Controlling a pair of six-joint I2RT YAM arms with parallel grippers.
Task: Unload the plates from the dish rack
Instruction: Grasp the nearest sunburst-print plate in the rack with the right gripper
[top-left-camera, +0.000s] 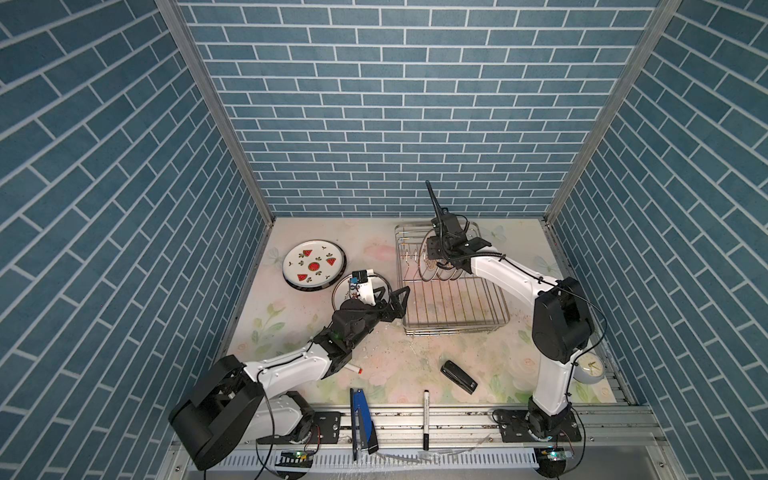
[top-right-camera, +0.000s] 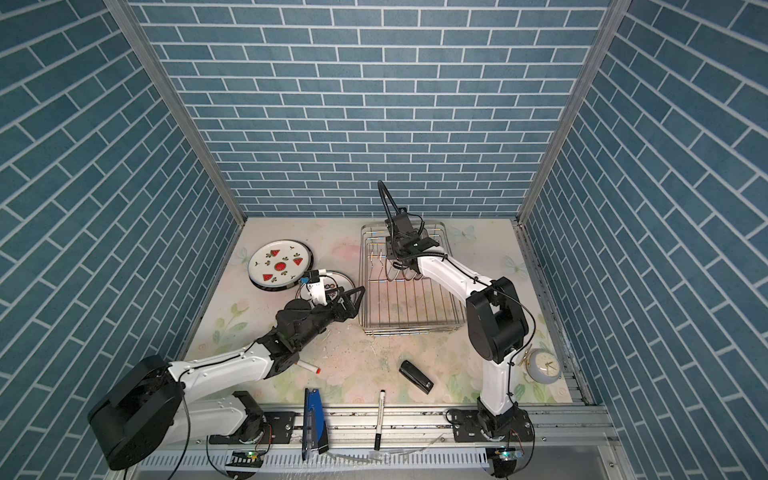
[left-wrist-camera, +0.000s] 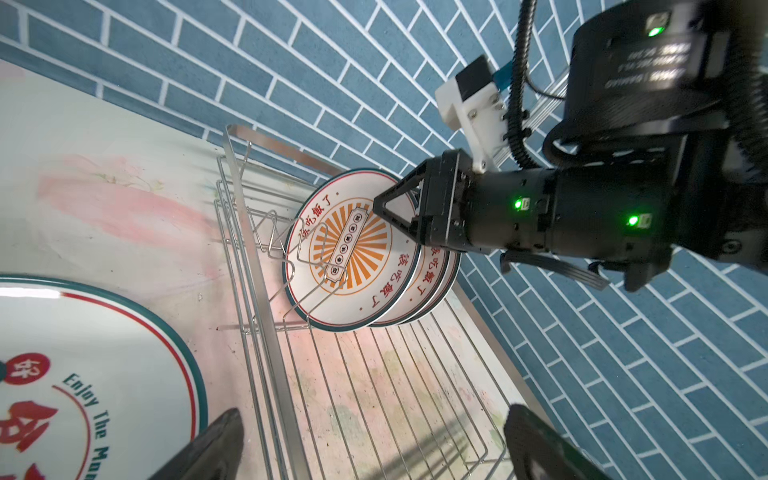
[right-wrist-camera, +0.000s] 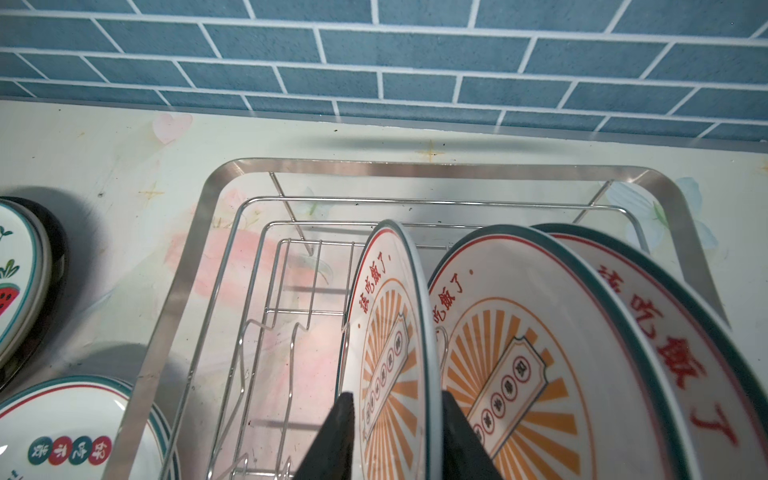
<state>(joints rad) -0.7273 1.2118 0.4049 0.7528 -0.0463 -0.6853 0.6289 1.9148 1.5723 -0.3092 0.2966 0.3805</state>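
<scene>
Three sunburst plates stand on edge in the far part of the dish rack (top-left-camera: 457, 309) (right-wrist-camera: 187, 291). My right gripper (right-wrist-camera: 397, 399) comes down over the front plate (right-wrist-camera: 386, 332) (left-wrist-camera: 345, 257), one finger on its printed face and one behind it. I cannot tell whether the fingers press it. A stack of watermelon plates (top-left-camera: 313, 264) lies flat at the far left. Another stack of plates lies flat beside it. My left gripper (top-left-camera: 390, 297) (left-wrist-camera: 374, 453) hovers open and empty between that stack and the rack's left edge.
Near the front lie a black stapler (top-left-camera: 459, 376), a black marker (top-left-camera: 426, 419), a blue stapler (top-left-camera: 359, 419) and a red-tipped pen (top-left-camera: 353, 368). A white clock (top-left-camera: 590, 368) stands at the front right by the right arm. Tiled walls close in three sides.
</scene>
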